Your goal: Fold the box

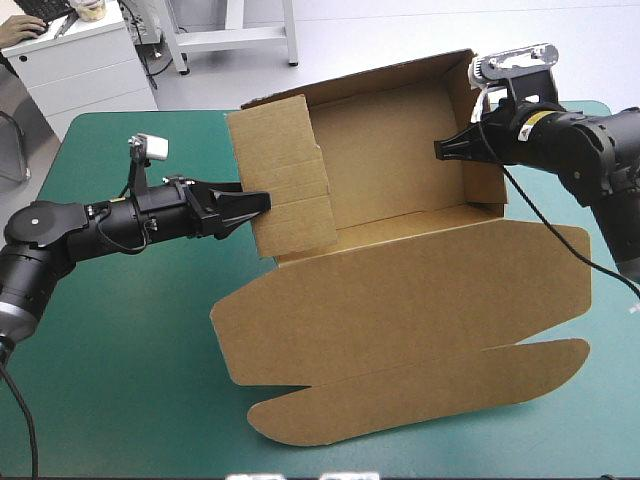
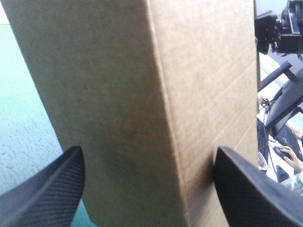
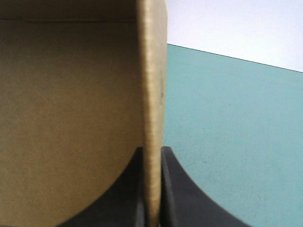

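High view: right tool (image 1: 441,150) clamps box (image 1: 400,290) wall; left tool (image 1: 252,208) apart, straddling opposite wall.

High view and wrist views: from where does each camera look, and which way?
High view: above and behind the robot, looking down on the teal-green table and the box; left gripper and right gripper show.
Left wrist view: above the left wrist, facing the box's left wall; its open fingers stand around it.
Right wrist view: above the right wrist, facing the right wall's edge; its fingers are shut on it.
Shared: all three show the box.
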